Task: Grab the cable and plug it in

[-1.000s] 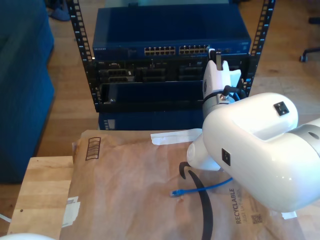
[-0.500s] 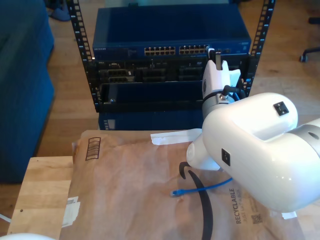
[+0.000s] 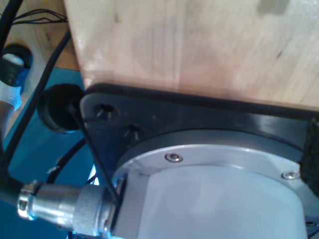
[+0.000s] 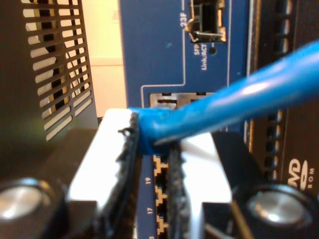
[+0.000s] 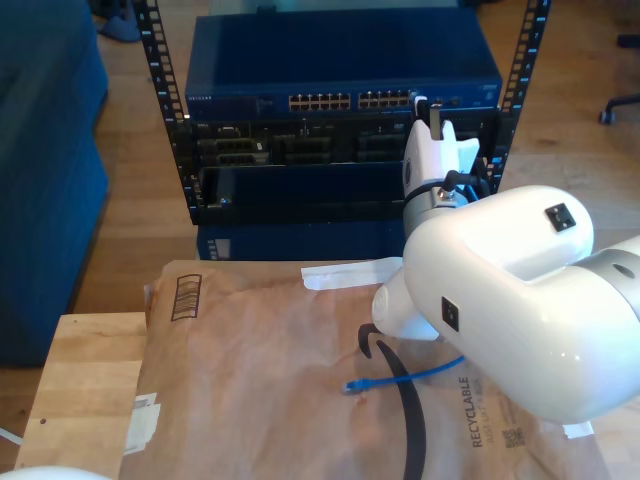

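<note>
Hardly anything has shifted; my second claw (image 4: 149, 164) still pinches the cable (image 4: 234, 107) shut between its pads. Its plug end points straight at the switch (image 5: 340, 95) port row just ahead. My first claw's state I cannot tell.

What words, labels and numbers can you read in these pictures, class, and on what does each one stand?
"RECYCLABLE": brown paper sheet on the table, exterior view.
"23F" and "Link/ACT": blue switch panel, by the upper port, second wrist view.
"19" and "17": same panel, beside the ports behind my second end effector, which grips the cable.
White lettering at the panel's edge: cut off, unreadable.
Smaller print and code beside "RECYCLABLE": too small.
Switch brand label, exterior view: too blurred.
</note>
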